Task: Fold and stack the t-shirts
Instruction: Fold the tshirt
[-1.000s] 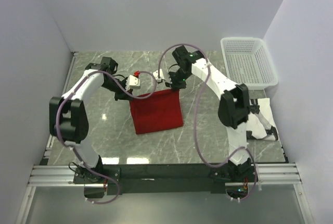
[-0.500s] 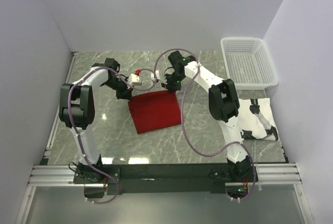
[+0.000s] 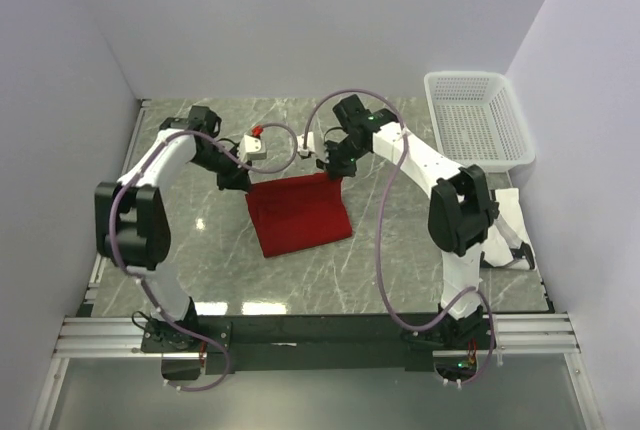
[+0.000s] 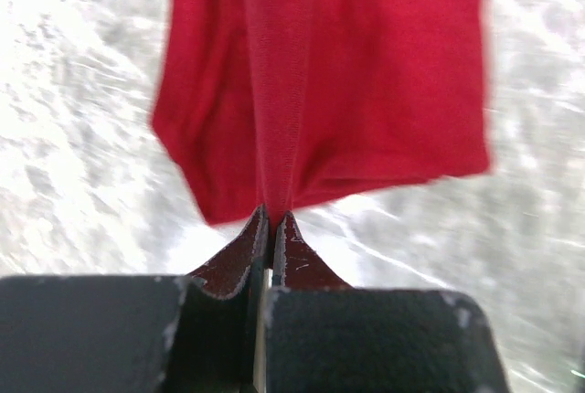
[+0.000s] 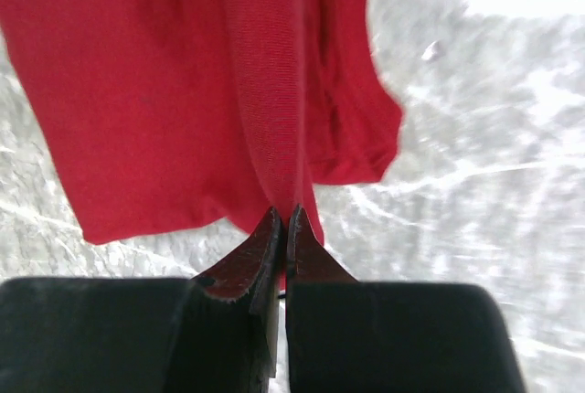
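Clearly the left gripper (image 4: 271, 227) and right gripper (image 5: 282, 227) are each pinched tight on a thin ridge of the red t-shirt (image 3: 300, 214) at mid-worktop, so uneven pulling could slip a corner and skew the fold; only the overhead view shows the white t-shirt (image 3: 510, 215) by the right edge.

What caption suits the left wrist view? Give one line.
Left fingers pinch a fold of the red t-shirt over the table.

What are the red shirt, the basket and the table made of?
Red shirt: soft knit cloth, maybe cotton; fine ribs show and it folds. Basket: white plastic, likely; stiff mesh of holes. Table: glossy grey marble look with white veins, maybe just printed.
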### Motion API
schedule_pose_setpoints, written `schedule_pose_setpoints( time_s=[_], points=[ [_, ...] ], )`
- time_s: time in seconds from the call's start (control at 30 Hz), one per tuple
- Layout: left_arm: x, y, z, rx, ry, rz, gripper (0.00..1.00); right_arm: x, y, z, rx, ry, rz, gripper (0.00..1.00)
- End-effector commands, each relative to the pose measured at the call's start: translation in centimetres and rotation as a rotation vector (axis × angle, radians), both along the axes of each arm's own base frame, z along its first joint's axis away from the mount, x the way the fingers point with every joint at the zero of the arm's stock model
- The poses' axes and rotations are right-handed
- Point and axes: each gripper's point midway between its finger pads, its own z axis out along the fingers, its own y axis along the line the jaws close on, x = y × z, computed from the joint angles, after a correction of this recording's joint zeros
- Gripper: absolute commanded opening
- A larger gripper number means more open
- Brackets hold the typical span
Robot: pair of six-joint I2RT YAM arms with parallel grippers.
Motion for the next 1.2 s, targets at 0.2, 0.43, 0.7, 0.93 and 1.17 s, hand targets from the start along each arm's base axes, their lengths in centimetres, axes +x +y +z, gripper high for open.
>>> schedule_pose_setpoints(
  time_s=[0.2,0.43,0.7,0.93,1.17],
  points=[
    [-4.4,1.6,0.3,0.054,0.123,0.129,0.01,2.2,1.4,0.2,-0.012,-0.068,0.067,0.0],
    [1.4,2.0,-2.9,0.085,0.176,0.301,0.09,6.9,2.1,-2.4,-0.065,-0.134,-0.029,0.23],
    [8.5,4.4,-4.9,0.079,0.175,0.481,0.32,8.1,0.7,0.3,-0.025,-0.19,-0.219,0.84],
    [7.5,4.4,-1.8,0.008,0.187,0.543,0.54,0.7,0.0,2.8,0.027,0.033,-0.199,0.77],
    [-1.6,-2.2,2.4,-0.17,0.429,0.48,0.52,-6.8,1.3,2.3,0.099,0.417,-0.233,0.44]
  ],
)
